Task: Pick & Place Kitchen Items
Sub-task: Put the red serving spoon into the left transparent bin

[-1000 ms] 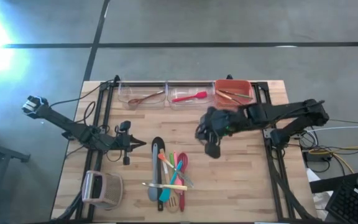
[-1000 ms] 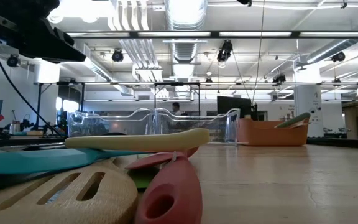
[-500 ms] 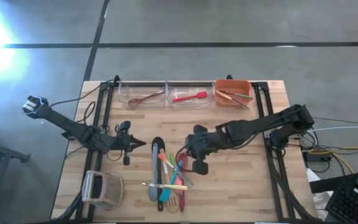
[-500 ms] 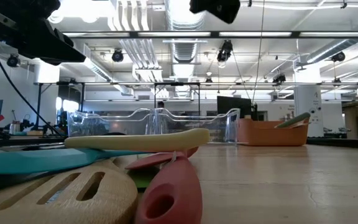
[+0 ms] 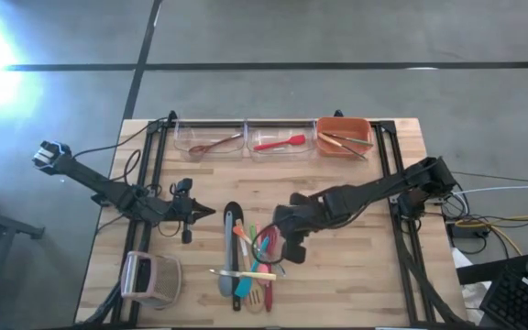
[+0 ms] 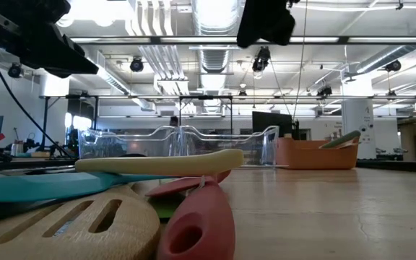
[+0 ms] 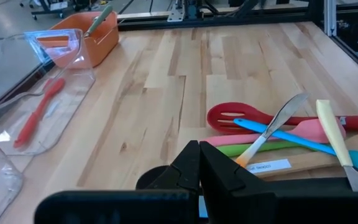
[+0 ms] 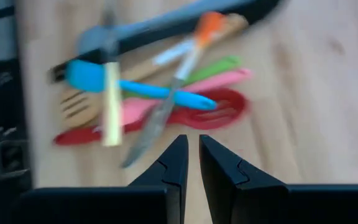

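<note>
A: The right gripper (image 5: 293, 251) hangs just beside the utensil pile (image 5: 250, 261), fingers nearly together with a thin gap, holding nothing.

B: Risk?

A: Jaws that narrow won't straddle a handle. Right ahead lies the red slotted spoon (image 8: 210, 115), crossed by the teal spatula (image 8: 135, 87); descending could snag both.

B: The left gripper (image 5: 211, 213)?

A: Closed, empty, waiting beyond the pile.

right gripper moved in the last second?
Yes. In the high view the right gripper has swung away from the orange bin, toward the utensil pile and the table's front.
</note>
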Action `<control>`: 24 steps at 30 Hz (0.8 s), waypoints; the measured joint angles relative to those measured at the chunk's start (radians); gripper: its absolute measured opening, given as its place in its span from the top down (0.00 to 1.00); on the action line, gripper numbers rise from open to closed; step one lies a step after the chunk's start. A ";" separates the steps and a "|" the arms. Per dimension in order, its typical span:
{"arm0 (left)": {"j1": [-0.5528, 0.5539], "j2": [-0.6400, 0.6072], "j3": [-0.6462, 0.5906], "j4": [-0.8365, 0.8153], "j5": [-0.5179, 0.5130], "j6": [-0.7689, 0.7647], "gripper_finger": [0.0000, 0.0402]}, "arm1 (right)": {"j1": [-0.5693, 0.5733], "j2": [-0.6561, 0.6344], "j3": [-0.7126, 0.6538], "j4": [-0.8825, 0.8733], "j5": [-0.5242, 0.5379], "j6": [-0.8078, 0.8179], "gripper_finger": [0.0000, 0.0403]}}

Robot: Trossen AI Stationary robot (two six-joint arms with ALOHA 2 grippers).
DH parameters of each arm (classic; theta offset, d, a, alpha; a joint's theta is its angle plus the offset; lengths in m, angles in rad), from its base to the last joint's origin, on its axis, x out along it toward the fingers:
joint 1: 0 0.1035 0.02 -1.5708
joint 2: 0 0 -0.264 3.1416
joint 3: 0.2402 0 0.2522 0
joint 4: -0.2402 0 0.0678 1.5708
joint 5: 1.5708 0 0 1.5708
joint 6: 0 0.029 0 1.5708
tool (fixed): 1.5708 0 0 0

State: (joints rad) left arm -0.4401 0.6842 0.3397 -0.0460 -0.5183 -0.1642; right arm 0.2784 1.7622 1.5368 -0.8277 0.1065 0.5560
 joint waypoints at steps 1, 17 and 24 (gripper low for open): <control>0.000 0.000 0.000 0.000 0.001 -0.004 0.97 | 0.001 0.000 -0.005 -0.005 0.033 0.034 0.92; 0.000 0.000 0.000 -0.021 0.005 -0.031 0.97 | -0.002 0.004 -0.146 0.074 0.077 0.322 0.78; 0.000 0.000 0.000 -0.024 0.005 -0.028 0.97 | -0.002 0.005 -0.242 0.204 0.075 0.452 0.62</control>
State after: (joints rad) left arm -0.4404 0.6840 0.3397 -0.0701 -0.5133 -0.1921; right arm 0.2768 1.7668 1.2949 -0.6239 0.1811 1.0084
